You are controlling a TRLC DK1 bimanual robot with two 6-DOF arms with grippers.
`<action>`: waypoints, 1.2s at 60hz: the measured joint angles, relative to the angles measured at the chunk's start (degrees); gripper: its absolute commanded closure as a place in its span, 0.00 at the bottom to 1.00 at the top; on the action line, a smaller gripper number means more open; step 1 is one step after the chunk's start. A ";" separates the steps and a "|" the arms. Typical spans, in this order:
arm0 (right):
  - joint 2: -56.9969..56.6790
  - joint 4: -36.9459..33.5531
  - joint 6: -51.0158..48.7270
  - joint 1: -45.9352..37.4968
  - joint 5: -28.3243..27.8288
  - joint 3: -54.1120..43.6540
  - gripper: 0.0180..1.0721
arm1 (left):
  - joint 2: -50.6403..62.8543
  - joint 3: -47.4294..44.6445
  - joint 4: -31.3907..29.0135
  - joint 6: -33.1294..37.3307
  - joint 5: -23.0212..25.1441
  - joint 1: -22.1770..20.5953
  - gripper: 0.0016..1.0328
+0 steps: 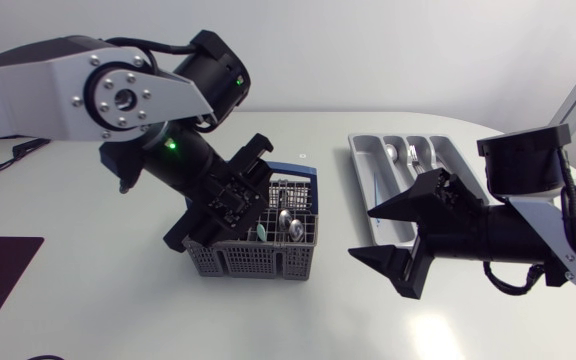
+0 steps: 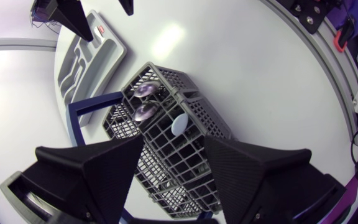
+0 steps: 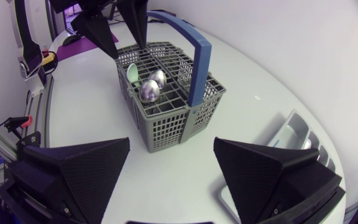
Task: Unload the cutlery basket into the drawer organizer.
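The grey plastic mesh cutlery basket with blue handle [image 1: 253, 255] stands on the white bench [image 1: 118, 300]. Two steel spoons [image 1: 290, 228] stand inside the basket. Right of the basket, farther back, lies the silver compartmented drawer organizer [image 1: 368, 170].

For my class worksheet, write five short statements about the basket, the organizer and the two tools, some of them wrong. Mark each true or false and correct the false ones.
1. The left tool is shut on a spoon. False: it is open over the cutlery basket and holds nothing.
2. Two metal spoons stand in the basket. True.
3. The basket's handle is blue. True.
4. The right tool is inside the drawer organizer. False: it is open and empty over the table, between basket and organizer.
5. The organizer is empty. False: a metal piece already lies in it.
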 measured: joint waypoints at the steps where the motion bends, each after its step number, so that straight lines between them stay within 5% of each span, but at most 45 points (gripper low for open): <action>1: 0.09 0.07 -0.02 -0.20 -0.17 0.00 0.07 | 0.46 0.28 -0.17 0.24 -0.28 -0.09 0.37; 24: 2.89 1.99 -1.25 -2.14 -1.46 0.00 0.07 | 6.51 4.87 -4.00 4.63 -2.14 -1.38 0.44; 50: 3.39 2.19 -1.27 -3.19 -1.46 0.00 0.07 | 9.79 6.21 -4.85 7.02 -3.23 -2.16 0.80; 56: 3.37 2.16 -1.27 -3.19 -1.46 0.00 0.07 | 9.79 6.21 -4.90 7.21 -3.45 -2.97 0.97; 72: 2.49 2.14 -1.27 -3.69 -1.49 -1.11 0.07 | 10.64 6.21 -6.25 7.21 -4.09 -3.30 0.97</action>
